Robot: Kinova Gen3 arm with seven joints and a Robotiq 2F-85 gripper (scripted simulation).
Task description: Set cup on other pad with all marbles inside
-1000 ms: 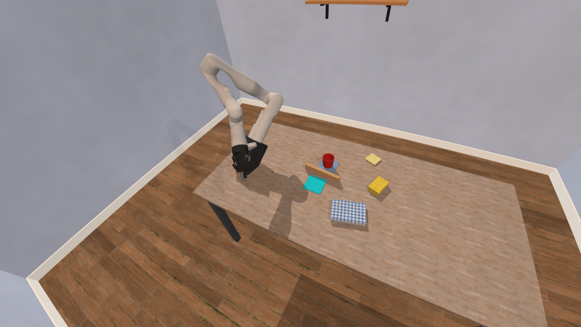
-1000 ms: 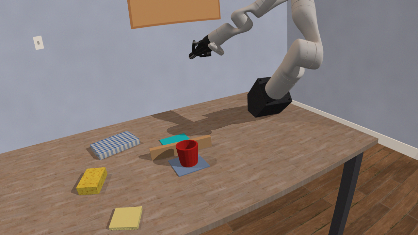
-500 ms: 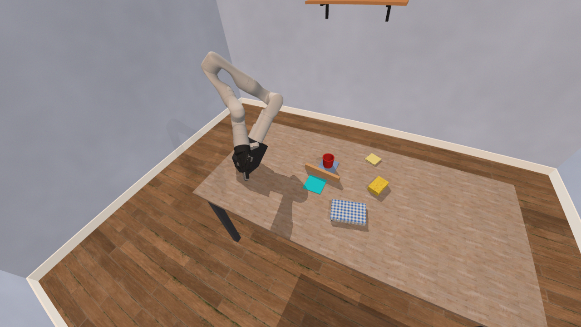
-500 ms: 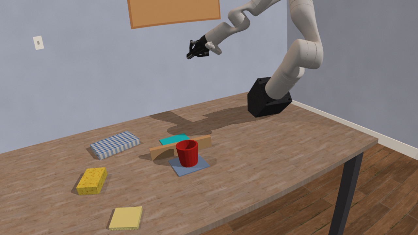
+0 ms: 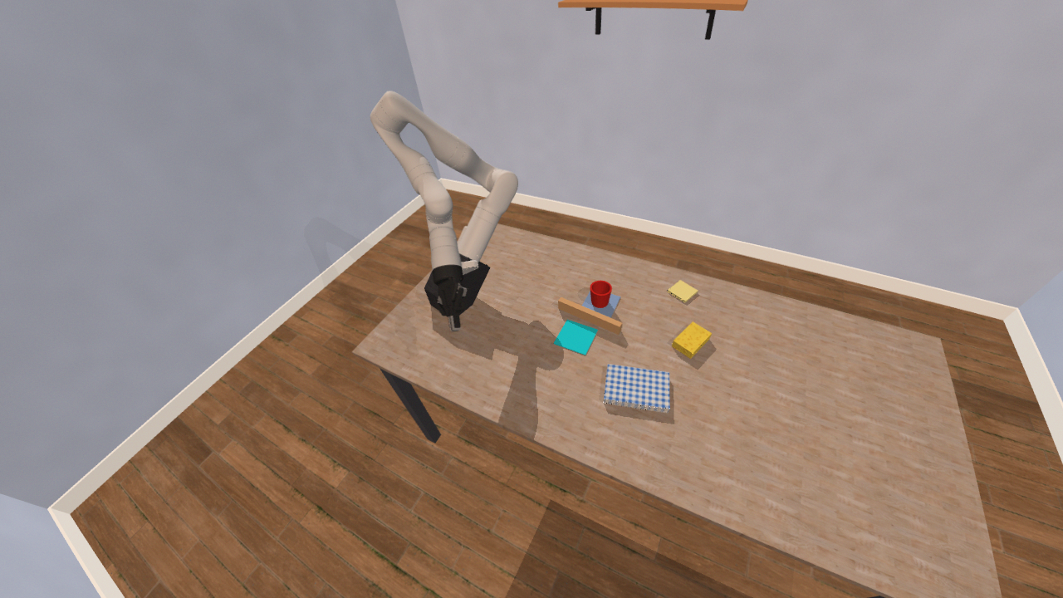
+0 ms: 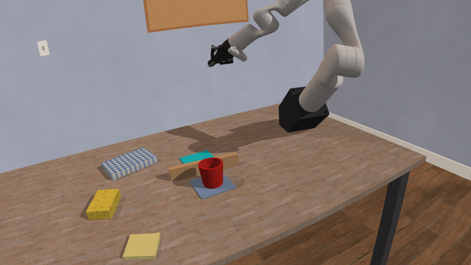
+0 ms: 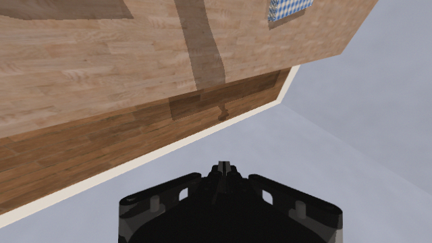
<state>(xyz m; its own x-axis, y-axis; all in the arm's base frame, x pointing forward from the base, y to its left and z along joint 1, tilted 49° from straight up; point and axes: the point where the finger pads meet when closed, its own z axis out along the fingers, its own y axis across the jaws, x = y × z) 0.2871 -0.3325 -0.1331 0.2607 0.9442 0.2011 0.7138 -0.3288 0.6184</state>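
Note:
A red cup (image 5: 600, 292) (image 6: 211, 172) stands upright on a grey-blue pad (image 5: 613, 303) (image 6: 227, 188). Its marbles cannot be seen from here. A wooden rail (image 5: 587, 313) (image 6: 230, 159) lies between this pad and a teal pad (image 5: 575, 337) (image 6: 194, 156). My gripper (image 5: 454, 324) (image 6: 210, 63) (image 7: 223, 169) is shut and empty. It hangs high above the table near the arm's base, far from the cup. The wrist view shows the table edge, floor and wall.
A blue checked block (image 5: 637, 386) (image 6: 128, 162) (image 7: 290, 8), a yellow sponge (image 5: 691, 339) (image 6: 103, 204) and a flat pale yellow pad (image 5: 682, 291) (image 6: 141, 246) lie on the table (image 5: 780, 416) (image 6: 296, 171). The arm's black base (image 6: 301, 112) stands at the table's far corner.

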